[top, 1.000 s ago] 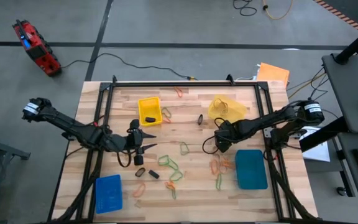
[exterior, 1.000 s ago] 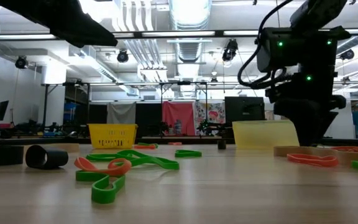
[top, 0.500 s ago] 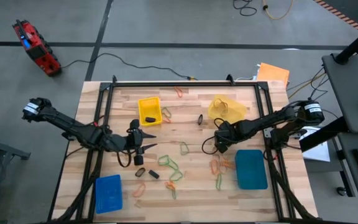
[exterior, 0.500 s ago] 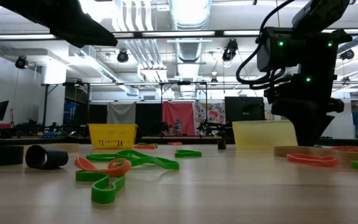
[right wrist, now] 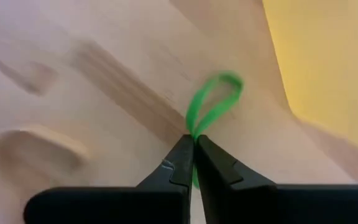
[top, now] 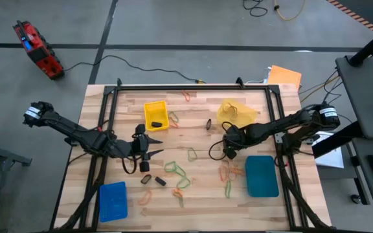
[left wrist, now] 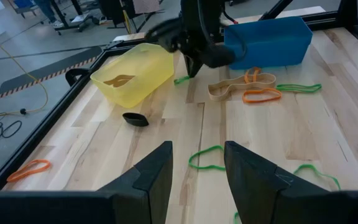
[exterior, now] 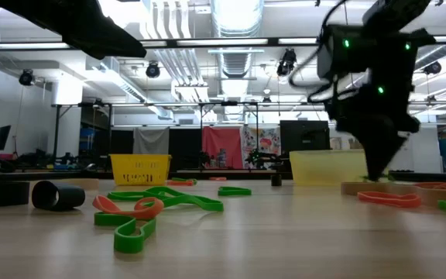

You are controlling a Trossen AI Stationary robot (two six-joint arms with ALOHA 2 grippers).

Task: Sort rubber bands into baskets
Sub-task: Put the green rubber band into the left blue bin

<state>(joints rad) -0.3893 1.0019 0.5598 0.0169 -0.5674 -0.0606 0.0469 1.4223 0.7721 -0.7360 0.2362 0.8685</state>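
Note:
My right gripper (right wrist: 192,142) stands next to the pale yellow basket (top: 235,112), pointing steeply down at the table, shut on a green rubber band (right wrist: 215,102). The left wrist view shows it (left wrist: 191,70) with the band (left wrist: 180,79) at its tip. My left gripper (top: 153,153) hovers open at the table's left middle, with nothing between its fingers (left wrist: 157,174). Loose green, orange and tan rubber bands (top: 177,171) lie flat on the wood. The bright yellow basket (top: 155,115), the blue basket (top: 113,200) and the teal basket (top: 261,175) rest on the table. My right gripper pinches the green rubber band between its two fingertips, pressing both strands together (right wrist: 193,132). The fingers come from above, slanting steeply down. A small loop of the band sticks out past the tips toward the pale yellow basket; whether it is clear of the wood I cannot tell.
A small black cylinder (exterior: 57,195) and other dark bits (top: 160,182) lie near the left gripper, another dark piece (top: 208,123) at the centre back. A black metal frame (top: 193,86) borders the table. A tan band and orange bands (left wrist: 241,87) lie before the teal basket.
My right gripper has shut its fingers on the green rubber band beside the pale yellow basket, and its wrist has tipped slightly. The left arm has kept still.

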